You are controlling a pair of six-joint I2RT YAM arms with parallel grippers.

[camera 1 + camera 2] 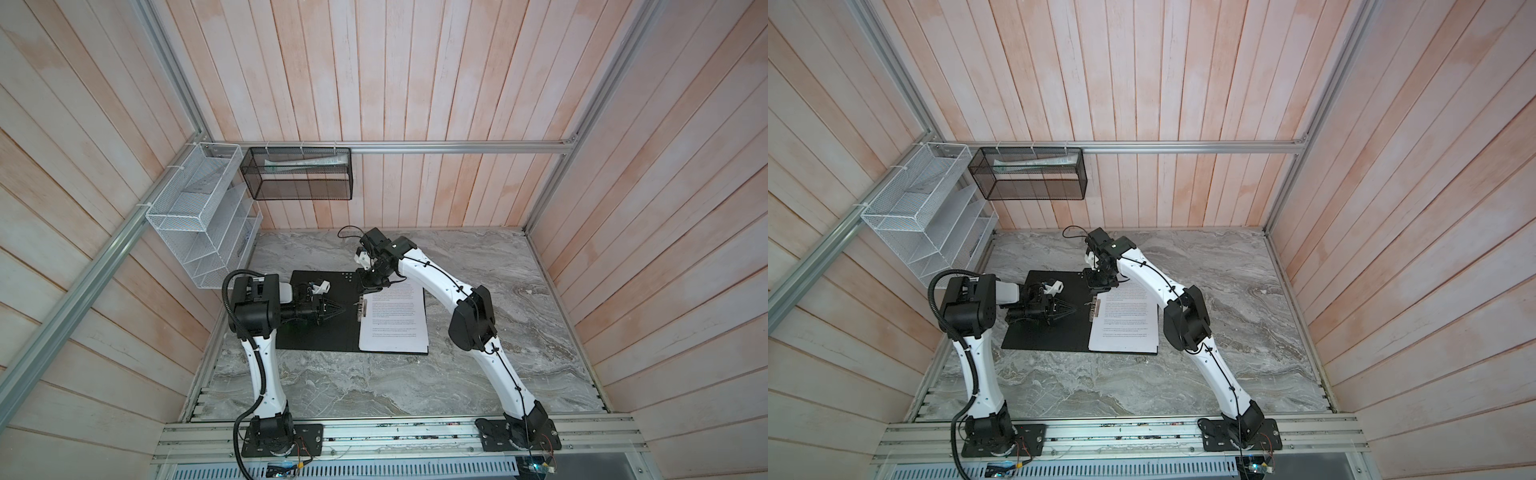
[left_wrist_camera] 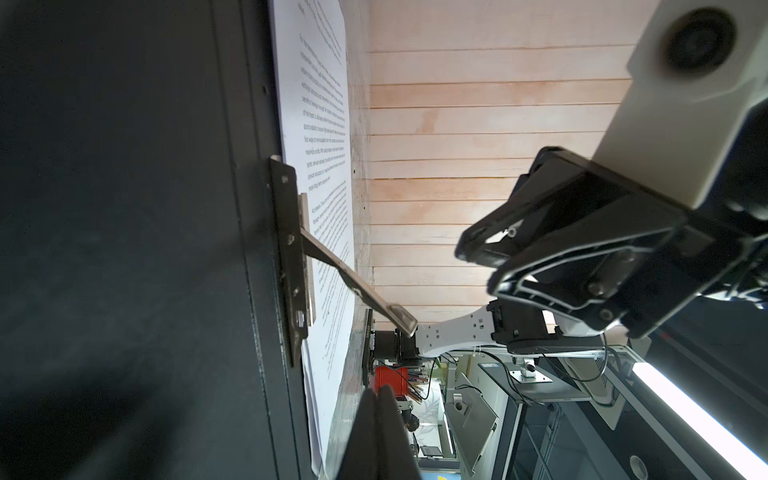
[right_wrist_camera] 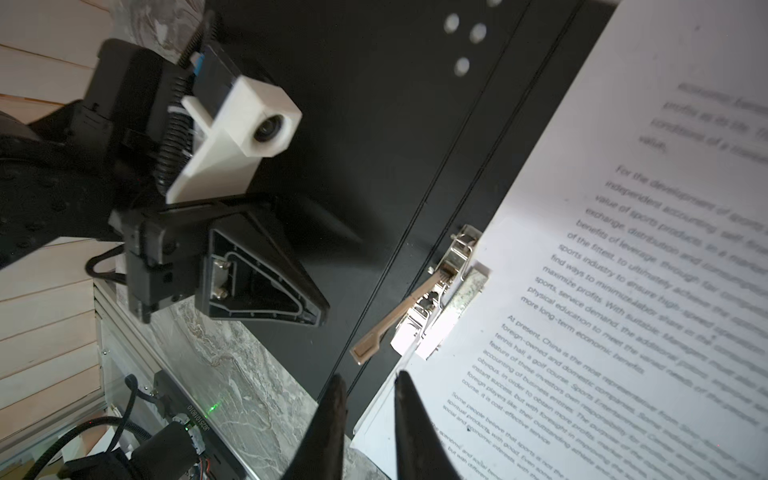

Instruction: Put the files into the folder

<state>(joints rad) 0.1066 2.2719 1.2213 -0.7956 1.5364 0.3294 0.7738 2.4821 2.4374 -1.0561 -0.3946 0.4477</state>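
The folder (image 1: 324, 336) (image 1: 1042, 336) lies open on the marble table, black inside facing up. The files (image 1: 395, 324) (image 1: 1125, 324), white printed sheets, rest on its right half with their edge under the metal spine clip (image 1: 362, 307) (image 3: 440, 299), whose lever (image 2: 357, 286) stands raised. My left gripper (image 1: 341, 309) (image 2: 380, 388) is shut and empty, lying low over the folder's left half and pointing at the clip. My right gripper (image 1: 368, 291) (image 3: 370, 376) points down over the spine beyond the clip, its jaws a little open with nothing between them.
A white wire rack (image 1: 199, 216) hangs on the left wall and a black mesh basket (image 1: 299, 174) with papers hangs on the back rail. Wooden walls close in the marble table (image 1: 498, 332) on three sides.
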